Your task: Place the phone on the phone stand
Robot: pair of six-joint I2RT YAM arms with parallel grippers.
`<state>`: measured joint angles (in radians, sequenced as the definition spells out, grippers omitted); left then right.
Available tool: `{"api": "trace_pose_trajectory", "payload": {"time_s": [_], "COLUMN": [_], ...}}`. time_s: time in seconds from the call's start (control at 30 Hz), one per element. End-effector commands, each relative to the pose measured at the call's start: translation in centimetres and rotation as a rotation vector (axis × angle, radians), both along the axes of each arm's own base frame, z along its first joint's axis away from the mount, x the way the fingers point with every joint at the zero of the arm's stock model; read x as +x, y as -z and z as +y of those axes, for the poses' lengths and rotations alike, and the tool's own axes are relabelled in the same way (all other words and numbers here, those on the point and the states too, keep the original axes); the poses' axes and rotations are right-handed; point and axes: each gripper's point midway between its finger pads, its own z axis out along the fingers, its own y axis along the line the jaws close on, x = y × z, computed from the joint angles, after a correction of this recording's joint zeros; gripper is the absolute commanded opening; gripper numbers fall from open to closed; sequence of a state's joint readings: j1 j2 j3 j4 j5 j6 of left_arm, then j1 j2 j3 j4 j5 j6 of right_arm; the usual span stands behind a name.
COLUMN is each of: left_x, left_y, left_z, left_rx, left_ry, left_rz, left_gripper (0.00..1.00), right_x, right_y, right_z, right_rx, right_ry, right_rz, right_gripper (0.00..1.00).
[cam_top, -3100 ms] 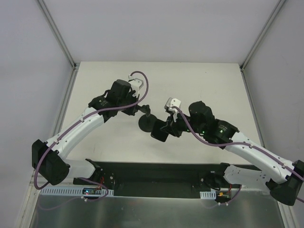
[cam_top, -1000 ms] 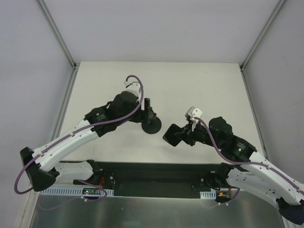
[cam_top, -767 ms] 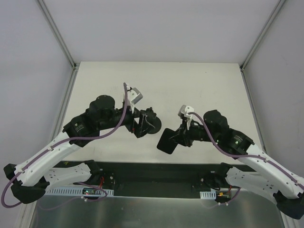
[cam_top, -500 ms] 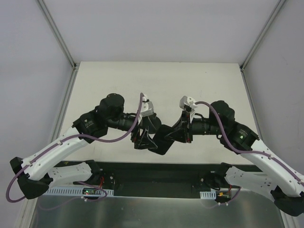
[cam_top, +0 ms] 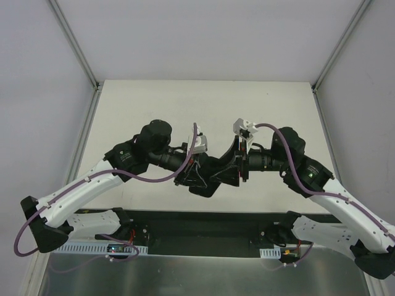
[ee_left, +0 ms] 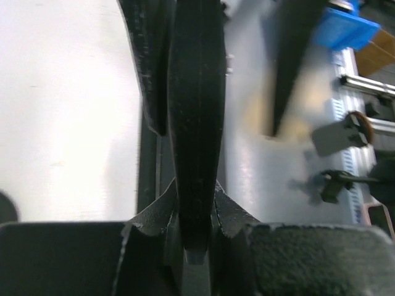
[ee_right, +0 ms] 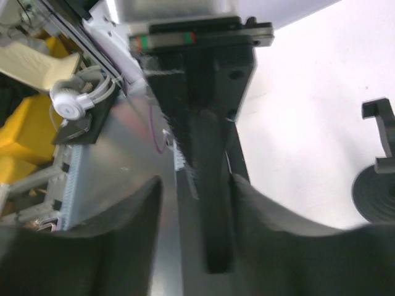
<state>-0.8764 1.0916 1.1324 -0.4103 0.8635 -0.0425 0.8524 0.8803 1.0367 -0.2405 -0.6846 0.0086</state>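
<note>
The phone (ee_left: 195, 111) is a thin black slab, seen edge-on between my left gripper's (ee_left: 194, 216) jaws, which are shut on it. In the top view both grippers meet over the table's near middle, with the phone (cam_top: 207, 184) between the left gripper (cam_top: 196, 176) and the right gripper (cam_top: 231, 169). In the right wrist view the phone (ee_right: 213, 197) runs between my right gripper's (ee_right: 197, 185) spread jaws, with a clear gap on the left side. The black phone stand (ee_right: 375, 179) stands upright near the middle of the table. The arms hide it in the top view.
The white table (cam_top: 247, 105) has metal frame rails along its left and right sides. A black mounting plate (cam_top: 203, 225) with both arm bases lies at the near edge. Shelving and clutter show beyond the table in both wrist views.
The right gripper carried the phone higher and the left gripper left the stand and swung toward it. They now meet; the left has shut on the phone and the right jaws stand open.
</note>
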Motion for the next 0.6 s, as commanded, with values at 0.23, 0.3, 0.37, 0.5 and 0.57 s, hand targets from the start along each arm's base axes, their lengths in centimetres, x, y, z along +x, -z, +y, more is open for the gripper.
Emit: {"api": "trace_pose_trajectory", "payload": {"time_s": [0.23,0.3,0.37,0.5,0.57], "left_x": [5.2,4.3,3.7,3.1,2.9], "left_y": [-6.0,-6.2,-7.1,-7.3,-7.5], "left_z": [0.3,0.1,-0.4,-0.8,-1.0], "left_rx": [-0.158,-0.196,-0.255,-0.29,-0.316], "left_ry": [-0.348,-0.312,-0.289,-0.256,-0.247], "left_rz": [-0.189,-0.151,-0.117,-0.074,-0.064], "left_gripper": [0.0,0.0,0.0,0.0,0.0], "right_x": [-0.4,-1.0,-1.1,-0.4,-0.6], "right_y": [0.8,1.6,1.2,0.1,-0.2], "right_z": [0.6,1.3,1.6,1.9,1.9], "right_rx": [0.106,0.129,0.169,0.294,0.366], "right_ry": [0.025,0.014,0.02,0.083,0.077], "right_rz": [-0.041,-0.062,-0.085,-0.068,-0.059], "right_gripper": [0.83,0.83,0.77,0.56,0.47]}}
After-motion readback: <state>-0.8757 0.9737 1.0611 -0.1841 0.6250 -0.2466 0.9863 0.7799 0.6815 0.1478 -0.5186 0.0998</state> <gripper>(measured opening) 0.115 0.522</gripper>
